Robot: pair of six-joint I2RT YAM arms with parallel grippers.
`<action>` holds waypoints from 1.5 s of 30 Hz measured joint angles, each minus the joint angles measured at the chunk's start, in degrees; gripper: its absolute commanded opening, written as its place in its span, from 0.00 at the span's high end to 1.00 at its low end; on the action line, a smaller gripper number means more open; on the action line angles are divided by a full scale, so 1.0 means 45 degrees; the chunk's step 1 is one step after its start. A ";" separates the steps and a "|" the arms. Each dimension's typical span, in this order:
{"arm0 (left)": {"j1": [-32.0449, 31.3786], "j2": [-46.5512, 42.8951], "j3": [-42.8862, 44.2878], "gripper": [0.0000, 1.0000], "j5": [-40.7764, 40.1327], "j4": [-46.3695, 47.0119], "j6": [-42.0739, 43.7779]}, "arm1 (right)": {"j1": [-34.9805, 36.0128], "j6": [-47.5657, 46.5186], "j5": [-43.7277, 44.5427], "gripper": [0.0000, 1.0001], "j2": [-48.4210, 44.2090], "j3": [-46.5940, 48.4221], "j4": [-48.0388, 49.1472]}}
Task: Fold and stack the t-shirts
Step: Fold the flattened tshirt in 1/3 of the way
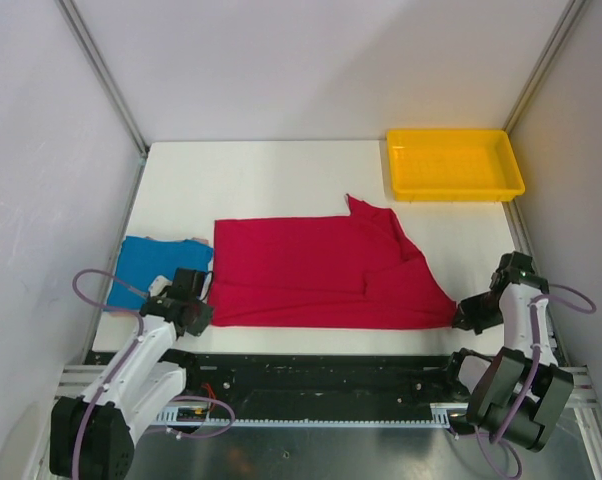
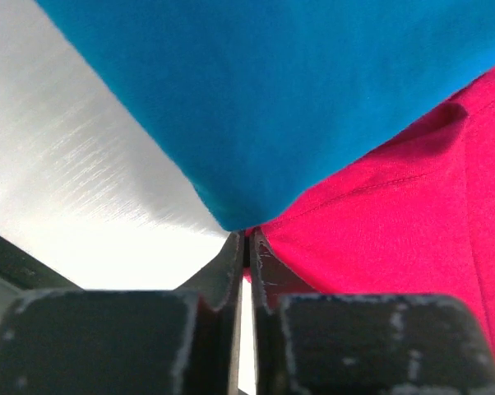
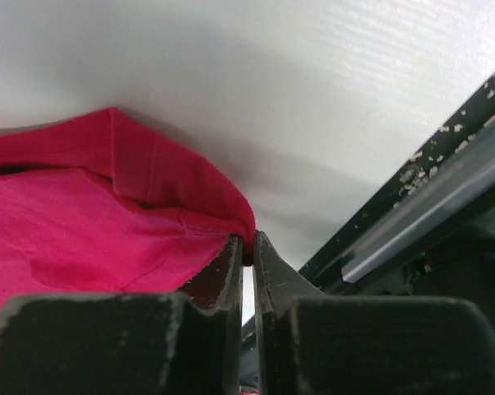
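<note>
The crimson red t-shirt lies spread flat across the middle of the white table, with one part folded over at its right. The blue t-shirt lies flat at the left, its edge touching the red one. My left gripper is shut at the red shirt's near left corner, and a sliver of red cloth shows between the tips. Blue cloth and red cloth fill much of that view. My right gripper is shut on the red shirt's near right corner, which is drawn to a point. The red cloth bunches to the left.
A yellow plastic tray stands at the back right corner of the table. White walls close in the left, right and back. A black rail runs along the near edge and shows in the right wrist view.
</note>
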 measured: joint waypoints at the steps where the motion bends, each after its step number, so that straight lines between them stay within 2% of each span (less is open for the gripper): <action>1: 0.0000 0.0073 -0.0049 0.69 -0.0010 -0.0107 -0.0175 | -0.0010 0.0078 -0.0121 0.75 -0.0068 -0.0083 -0.0131; 3: 0.0000 0.0068 -0.0053 0.49 -0.0049 -0.0165 -0.0369 | -0.0010 0.0180 -0.0277 0.63 -0.0238 -0.0189 -0.0350; 4: 0.0000 0.0024 -0.0039 0.43 -0.0044 -0.0141 -0.0461 | -0.0010 0.0180 -0.0316 0.59 -0.0350 -0.0194 -0.0442; 6: -0.0019 -0.0107 0.0044 0.35 -0.0029 -0.0160 -0.0510 | -0.0010 0.0068 -0.0321 0.56 -0.0607 -0.0180 -0.0505; 8: -0.0024 -0.0141 0.0170 0.33 -0.0005 -0.0355 -0.0291 | -0.0005 -0.0107 -0.0306 0.55 -0.0763 -0.0029 -0.0588; 13: -0.0112 -0.0384 0.1593 0.36 -0.0078 -0.1122 0.0709 | 0.0884 -0.0811 0.0024 0.57 -0.0816 0.1302 -0.0510; 18: -0.0427 -0.0738 0.3211 0.42 -0.0204 -0.1180 0.1758 | 0.3376 -0.1258 0.0102 0.59 -0.0568 0.2608 0.1088; 23: -0.1846 0.0903 0.4250 0.43 -0.0131 -0.0850 0.2526 | 0.6343 -0.1744 0.0413 0.73 0.1783 0.3769 0.3512; 27: -0.2686 0.2608 0.4381 0.44 0.0476 0.0000 0.2977 | 0.7465 -0.2035 0.0437 0.82 0.4027 0.4367 0.5187; 35: -0.4114 0.5649 0.4804 0.44 0.1637 0.1603 0.3638 | 0.8573 -0.2244 0.0923 0.89 0.7193 0.5498 0.6305; 45: -0.4299 0.7932 0.4833 0.40 0.1613 0.2288 0.4158 | 0.7480 -0.2652 0.2293 0.90 0.9311 0.6771 0.6319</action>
